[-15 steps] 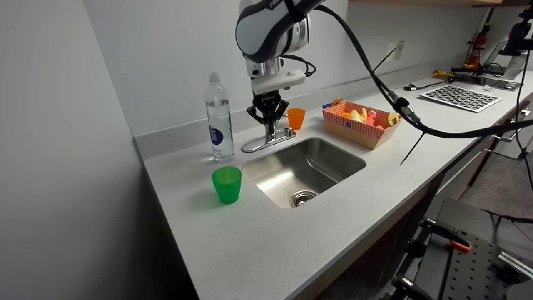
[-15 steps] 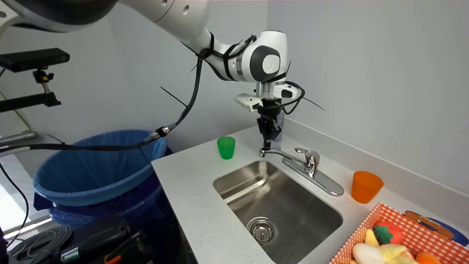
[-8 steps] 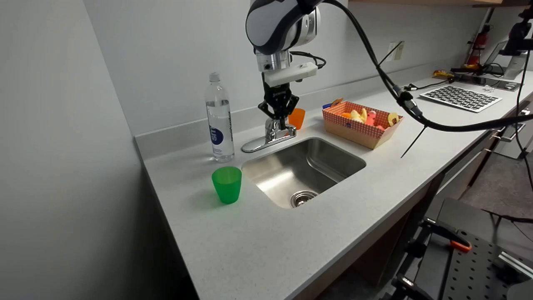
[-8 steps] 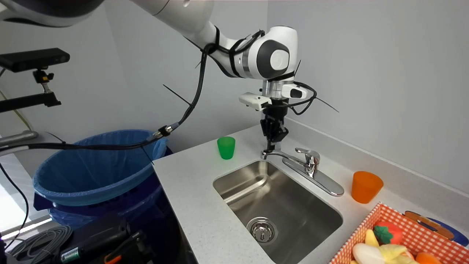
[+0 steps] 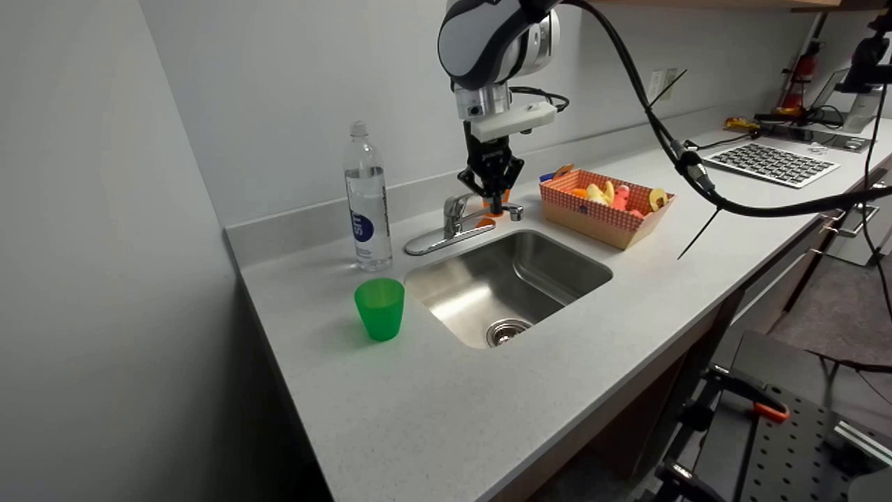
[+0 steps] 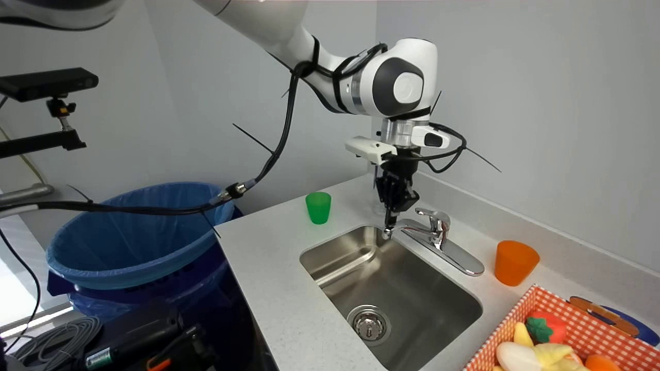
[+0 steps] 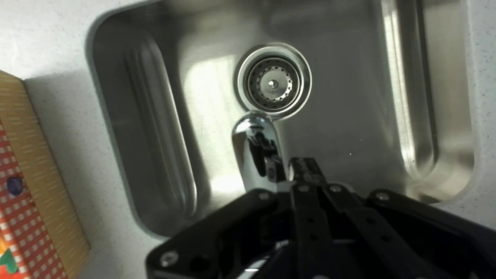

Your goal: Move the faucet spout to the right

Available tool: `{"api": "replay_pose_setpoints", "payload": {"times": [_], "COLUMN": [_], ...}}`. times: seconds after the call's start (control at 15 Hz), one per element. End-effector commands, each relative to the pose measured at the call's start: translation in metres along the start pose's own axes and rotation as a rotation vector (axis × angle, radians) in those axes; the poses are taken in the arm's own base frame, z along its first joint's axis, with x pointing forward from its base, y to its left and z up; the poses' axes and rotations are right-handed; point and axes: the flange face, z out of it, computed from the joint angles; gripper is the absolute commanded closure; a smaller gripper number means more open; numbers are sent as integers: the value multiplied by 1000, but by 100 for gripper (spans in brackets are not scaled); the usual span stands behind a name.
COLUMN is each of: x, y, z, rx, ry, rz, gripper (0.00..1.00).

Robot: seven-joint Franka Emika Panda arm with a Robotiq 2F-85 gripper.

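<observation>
The faucet spout [image 5: 516,213] is a slim chrome arm reaching out from the faucet base [image 5: 451,226]. Its tip [image 6: 386,235] shows just below my gripper, above the sink's far edge. In the wrist view the spout [image 7: 254,155] points toward the drain. My gripper [image 5: 495,208] is low at the spout, and it also shows in an exterior view [image 6: 390,221]. In the wrist view the gripper [image 7: 308,170] has its fingers together, against or very close to the spout's side, with nothing seen between them. The spout's middle is partly hidden behind the fingers.
The steel sink [image 5: 418,279] lies below. A clear bottle [image 5: 368,202] and green cup [image 5: 380,310] stand on one side. An orange cup [image 6: 515,263] and a checkered basket [image 5: 592,219] of toy food stand on the other. The faucet handle [image 6: 432,212] sits above the base.
My gripper has moved right in both exterior views. The spout has swung the same way, its tip now farther right and away from the bottle. The gripper has stayed shut.
</observation>
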Motion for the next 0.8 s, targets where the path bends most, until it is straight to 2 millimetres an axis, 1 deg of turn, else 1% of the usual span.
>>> {"api": "replay_pose_setpoints", "payload": {"times": [0.0,0.13,0.53,0.73], "x": [-6,-4,10,15], "y": [40,53,98,120], "z": [6,6,-10,-12], "rx": [-32,-18,41,55], "ry": [-15,1,81,102], "rz": [2,3,44,81], "gripper": [100,100,100,100]}}
